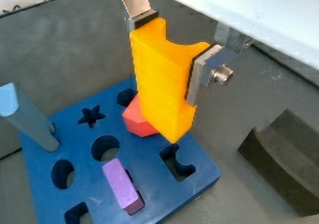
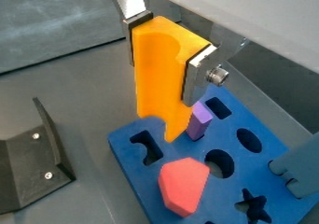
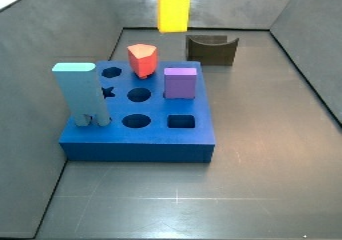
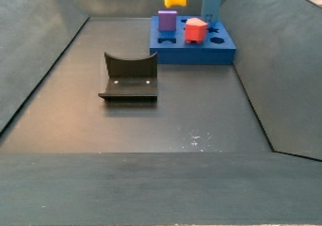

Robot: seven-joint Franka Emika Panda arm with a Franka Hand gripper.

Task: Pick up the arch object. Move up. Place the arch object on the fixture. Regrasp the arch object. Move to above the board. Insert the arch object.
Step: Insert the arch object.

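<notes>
Gripper (image 1: 173, 43): nearest the wrist cameras, its 2 silver finger plates clamped on the sides of the arch object, held in the air above the board.
Arch object (image 1: 162, 78): elongated block, upright, yellow on some faces and orange on others; in a wrist view (image 2: 162, 69) a curved notch shows at its upper end beside a finger. Both side views show only its lower part at the frame's upper edge (image 3: 174, 8).
Board (image 1: 75, 167): thick blue slab with star, round and square holes; purple block (image 1: 121, 185), red prism (image 2: 182, 185) and light-blue block (image 3: 80, 89) stand in it.
Fixture (image 4: 128, 76): dark, U-shaped, on the floor, well apart from the board.
Writing: none legible.
</notes>
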